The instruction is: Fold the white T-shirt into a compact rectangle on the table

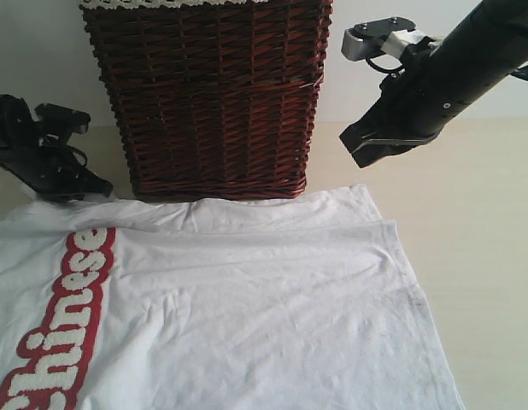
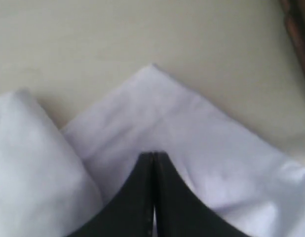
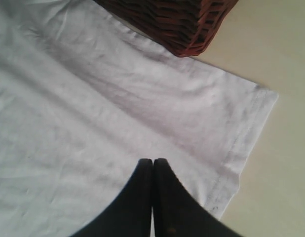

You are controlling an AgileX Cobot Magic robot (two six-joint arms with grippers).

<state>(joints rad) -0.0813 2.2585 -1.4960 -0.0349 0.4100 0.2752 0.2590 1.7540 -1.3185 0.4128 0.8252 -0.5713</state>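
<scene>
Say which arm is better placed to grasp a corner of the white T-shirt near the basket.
Probably the left: the left gripper sits low at the edge of the white T-shirt, over a corner. The right gripper hangs higher, beside the basket. Both are shut.

Laundry corner: table (image 1: 490, 256), wicker basket (image 1: 208, 94)

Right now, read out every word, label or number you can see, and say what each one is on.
"Chinese": white letters on the red band of the T-shirt, seen in the exterior view; the first letter is partly cut off by the picture's edge.
Nothing else: no text shows on the basket, on the table or in either wrist view.
</scene>
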